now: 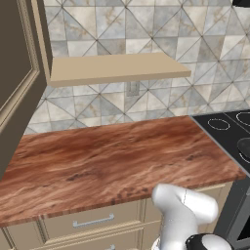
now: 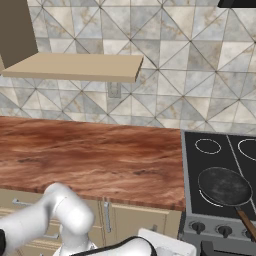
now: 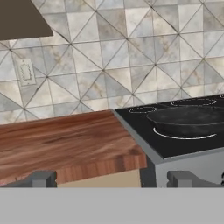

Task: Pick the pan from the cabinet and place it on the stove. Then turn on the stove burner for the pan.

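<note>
- At far left, cabinet [image 1: 17,73] with its door swung open; wood-grain table [image 2: 90,157] runs rightward beneath it.
- Further right, stove [image 2: 215,165]; pan [image 2: 224,186] sits on the near burner ring, handle pointing toward the front edge over the knobs [image 2: 211,228].
- End effector [image 3: 111,179] low, fingertips spread apart, holding nothing; pan lies ahead and to its right.
- Judgement: placing looks done; the knob comes next, and it lies low on the stove front, right of the end effector.
</note>
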